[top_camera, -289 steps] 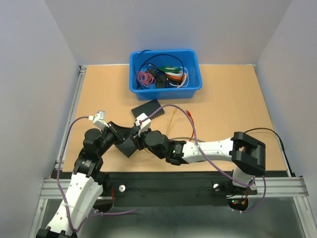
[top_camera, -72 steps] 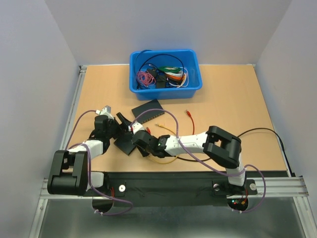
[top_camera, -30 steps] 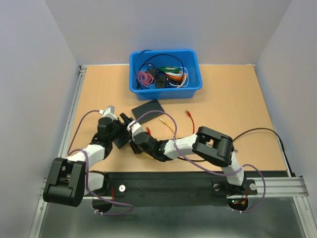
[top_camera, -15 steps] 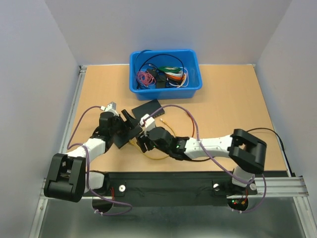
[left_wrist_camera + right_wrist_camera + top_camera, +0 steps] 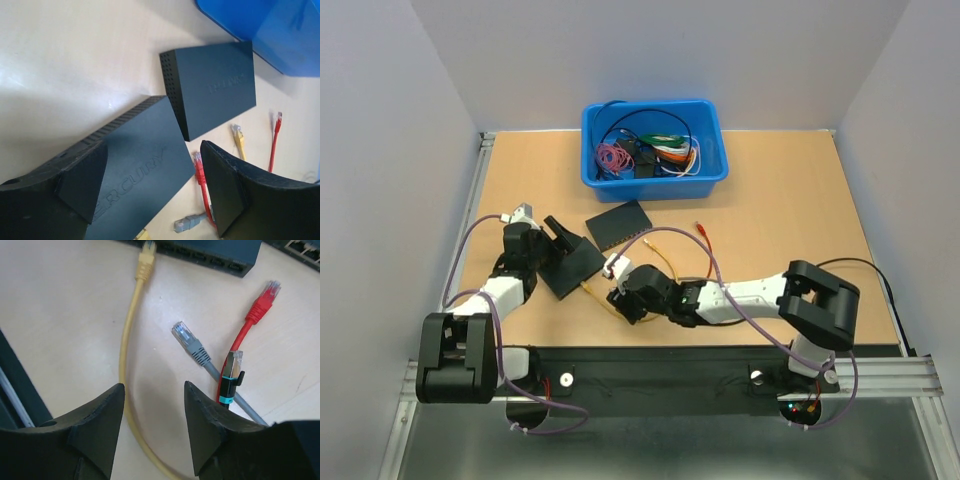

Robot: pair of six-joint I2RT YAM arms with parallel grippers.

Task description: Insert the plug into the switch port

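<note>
A black switch (image 5: 572,266) lies flat between the wide jaws of my left gripper (image 5: 560,244). The left wrist view shows that switch (image 5: 135,165) under the left gripper (image 5: 154,150), which is open, with a gap and a red plug (image 5: 198,167) between the switch and the right finger. In the right wrist view a yellow plug (image 5: 146,260) has its tip at the switch's port row (image 5: 200,252); I cannot tell how deep. My right gripper (image 5: 154,387) is open over the yellow cable (image 5: 125,365), holding nothing. It sits just right of the switch (image 5: 622,290).
A second black switch (image 5: 618,222) lies behind the first. Loose grey (image 5: 189,342), red (image 5: 264,297) and black teal-banded (image 5: 231,376) plugs lie by the right gripper. A blue bin (image 5: 592,150) of cables stands at the back. The table's near edge is just in front of the right gripper.
The right gripper has opened and drawn back to the right, away from the switch, leaving the yellow cable on the table. The left gripper and switch have shifted left.
</note>
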